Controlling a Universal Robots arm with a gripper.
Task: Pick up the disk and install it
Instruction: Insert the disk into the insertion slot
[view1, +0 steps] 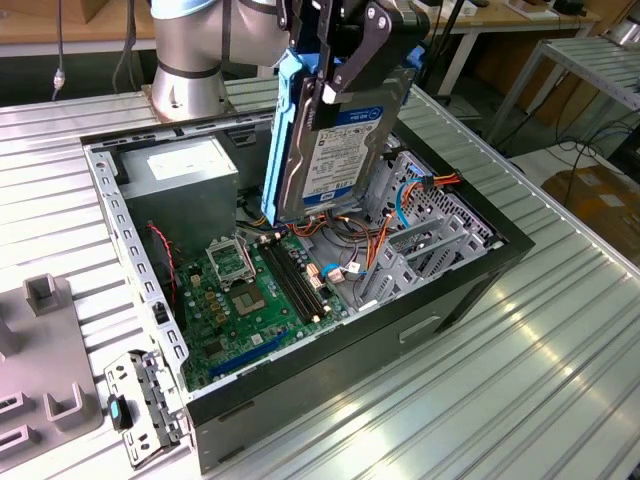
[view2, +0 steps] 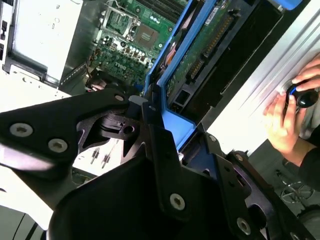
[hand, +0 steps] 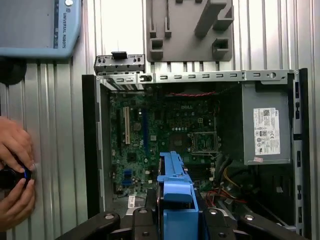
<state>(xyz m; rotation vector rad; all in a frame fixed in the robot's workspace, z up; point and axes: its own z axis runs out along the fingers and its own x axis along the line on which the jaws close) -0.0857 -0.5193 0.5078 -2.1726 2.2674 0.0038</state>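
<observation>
On a ribbed metal table (view1: 520, 350), over an open case (view1: 330, 375), my gripper (view1: 322, 70) is clamped on the disk (view1: 335, 150) across its flat faces. The disk hangs on end, long axis near vertical and slightly tilted, its label facing the exterior view, its lower end well above the motherboard (view1: 250, 290). My wrist points down; a person's hands (hand: 15, 175) rest on the table beside the case

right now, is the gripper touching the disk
Touching. In the exterior view the gripper is clamped on the disk at its upper end, and the disk hangs upright above the open computer case.
</observation>
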